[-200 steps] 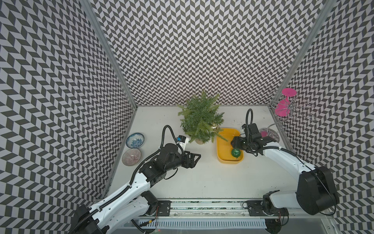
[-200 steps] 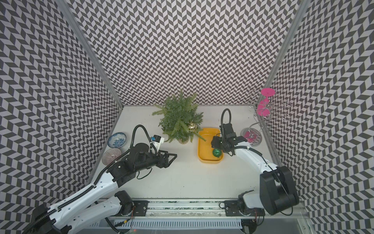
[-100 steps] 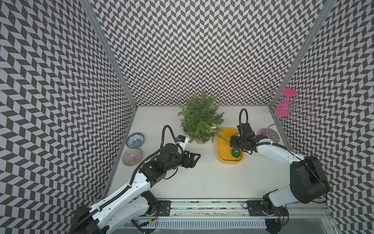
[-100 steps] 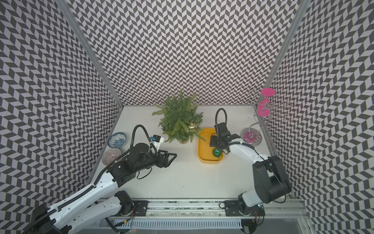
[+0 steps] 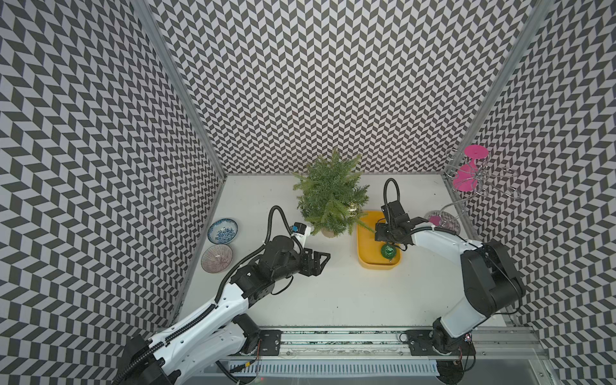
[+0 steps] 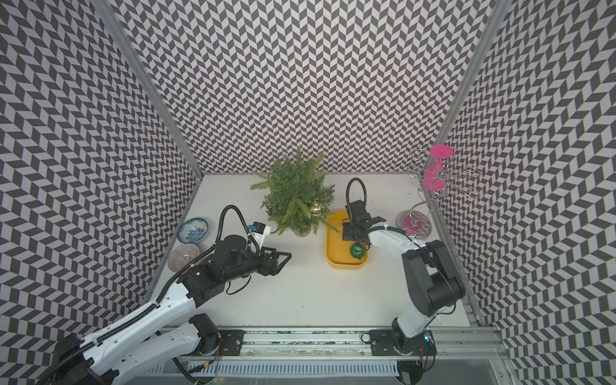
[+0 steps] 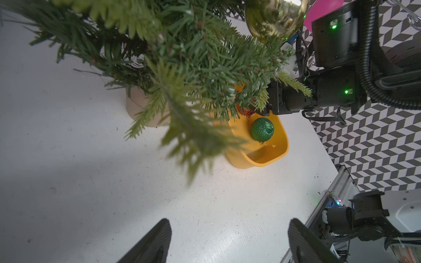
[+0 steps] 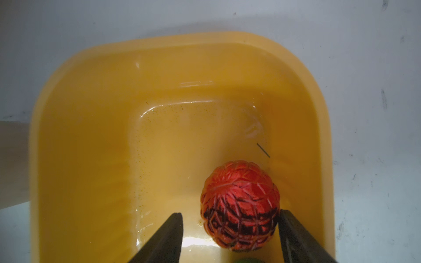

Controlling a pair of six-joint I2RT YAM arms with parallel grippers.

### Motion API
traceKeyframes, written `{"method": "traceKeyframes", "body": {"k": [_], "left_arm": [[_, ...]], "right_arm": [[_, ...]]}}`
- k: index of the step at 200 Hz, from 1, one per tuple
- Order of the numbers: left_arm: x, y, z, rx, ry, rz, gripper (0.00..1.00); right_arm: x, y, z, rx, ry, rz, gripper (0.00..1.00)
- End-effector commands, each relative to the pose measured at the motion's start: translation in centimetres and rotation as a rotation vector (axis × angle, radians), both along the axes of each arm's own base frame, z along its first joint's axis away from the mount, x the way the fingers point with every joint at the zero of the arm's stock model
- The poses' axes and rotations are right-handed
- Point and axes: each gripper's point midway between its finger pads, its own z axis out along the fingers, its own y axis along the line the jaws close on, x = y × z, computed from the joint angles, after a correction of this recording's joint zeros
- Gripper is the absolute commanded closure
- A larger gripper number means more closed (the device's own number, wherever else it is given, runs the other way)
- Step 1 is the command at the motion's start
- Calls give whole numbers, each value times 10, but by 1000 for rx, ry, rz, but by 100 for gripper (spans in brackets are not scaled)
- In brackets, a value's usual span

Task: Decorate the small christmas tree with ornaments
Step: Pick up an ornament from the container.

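With the far wall taken as 12 o'clock in both top views, the small christmas tree [image 5: 328, 200] stands upright at the 12 o'clock edge of the table [image 5: 333, 300]. A gold ornament [image 5: 352, 209] hangs in its branches on the 4 o'clock side.

The yellow tray [image 5: 365, 258] lies just beside the tree's pot, at its 4 o'clock, and a low branch reaches over the tray's rim. The green ornament [image 5: 387, 250] rests in the tray toward its 5 o'clock corner.

The right gripper [image 8: 230, 214] points down into the tray, at 12 o'clock of the green ornament and just beside it. Its jaws are released and parted around the red ornament [image 8: 240, 205], which sits on the tray floor between them. One finger [image 8: 293, 232] touches the ball; the other stands apart from it by a clear gap. In the top views the gripper hides the red ornament.

The left gripper [image 5: 320, 261] hovers over bare table at 6 o'clock of the tree's pot and 9 o'clock of the tray. Its jaws are spread wide and empty, pointing toward 3 o'clock.

Two bowls [image 5: 222, 230] sit at the table's 9 o'clock edge.
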Motion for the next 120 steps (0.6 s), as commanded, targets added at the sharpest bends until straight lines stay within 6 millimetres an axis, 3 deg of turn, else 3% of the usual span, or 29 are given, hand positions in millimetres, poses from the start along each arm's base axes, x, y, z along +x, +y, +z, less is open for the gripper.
{"method": "traceKeyframes", "body": {"k": [1, 72, 120], "left_arm": [[3, -2, 4, -5, -21, 6, 17], [2, -1, 1, -2, -16, 8, 17], [2, 1, 1, 4, -19, 15, 17]], "right_arm": [[15, 4, 4, -31, -48, 8, 32], [32, 5, -4, -68, -44, 3, 32], [31, 7, -12, -67, -23, 9, 34]]}}
